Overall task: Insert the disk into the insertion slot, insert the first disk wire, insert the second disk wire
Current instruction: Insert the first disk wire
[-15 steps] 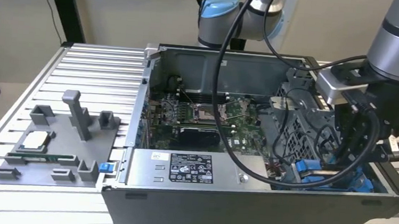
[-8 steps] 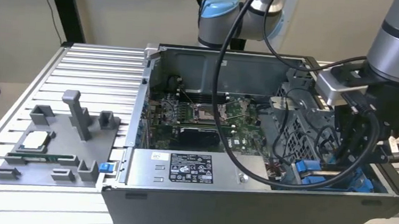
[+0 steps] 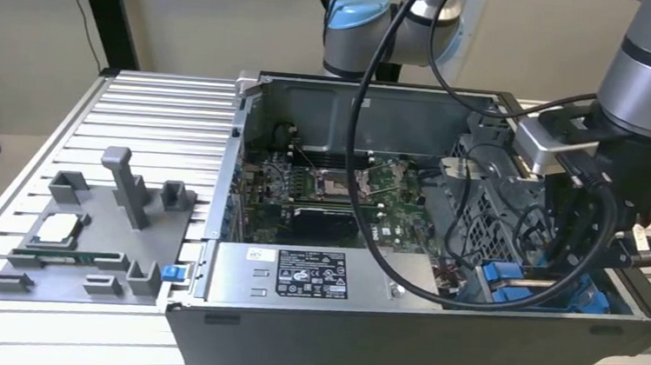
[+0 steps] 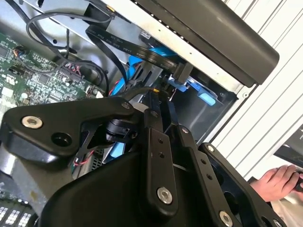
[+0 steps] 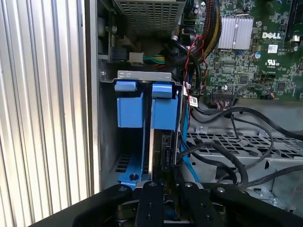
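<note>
The disk (image 5: 164,112) stands edgewise in the insertion slot (image 5: 142,75), the grey bay with blue rails at the case's front corner on the exterior view's right (image 3: 504,279). My gripper (image 4: 161,97) reaches down into that bay (image 3: 557,270), its fingers (image 5: 152,198) close together on the end of a thin black disk wire (image 4: 142,90) right at the disk's edge. A flat black ribbon wire (image 4: 118,47) ends in a connector (image 4: 182,71) just beyond my fingertips. I cannot tell whether either wire is seated.
The open computer case (image 3: 407,328) sits on a slatted metal table (image 3: 157,108). Loose black cables (image 5: 236,142) and the motherboard (image 3: 324,200) lie beside the bay. A grey fixture (image 3: 89,234) stands on the exterior view's left. A person's hand (image 4: 279,182) is beyond the case.
</note>
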Action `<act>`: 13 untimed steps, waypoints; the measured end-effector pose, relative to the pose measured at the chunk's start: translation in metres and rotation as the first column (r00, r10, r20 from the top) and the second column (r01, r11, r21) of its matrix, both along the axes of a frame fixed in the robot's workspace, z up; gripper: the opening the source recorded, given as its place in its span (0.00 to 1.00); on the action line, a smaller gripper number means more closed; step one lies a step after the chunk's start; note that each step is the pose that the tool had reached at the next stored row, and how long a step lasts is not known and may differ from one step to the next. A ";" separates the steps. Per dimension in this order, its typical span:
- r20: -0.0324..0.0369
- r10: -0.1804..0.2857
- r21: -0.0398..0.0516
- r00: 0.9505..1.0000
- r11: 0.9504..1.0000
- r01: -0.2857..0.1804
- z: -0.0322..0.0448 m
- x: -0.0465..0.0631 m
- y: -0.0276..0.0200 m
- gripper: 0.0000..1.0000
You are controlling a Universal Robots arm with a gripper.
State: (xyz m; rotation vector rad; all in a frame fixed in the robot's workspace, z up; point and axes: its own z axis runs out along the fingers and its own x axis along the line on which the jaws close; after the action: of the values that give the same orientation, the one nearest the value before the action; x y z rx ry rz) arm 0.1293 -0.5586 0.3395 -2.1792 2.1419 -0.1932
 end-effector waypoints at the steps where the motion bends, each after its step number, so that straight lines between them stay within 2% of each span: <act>1: 0.000 0.000 0.000 1.000 1.000 0.000 -0.0004 0.000 0.0000 0.00; 13: 0.000 0.000 0.001 1.000 1.000 0.000 -0.0026 0.001 -0.0003 0.00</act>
State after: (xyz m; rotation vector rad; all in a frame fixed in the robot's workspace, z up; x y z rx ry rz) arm 0.1304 -0.5589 0.3369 -2.1786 2.1416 -0.1922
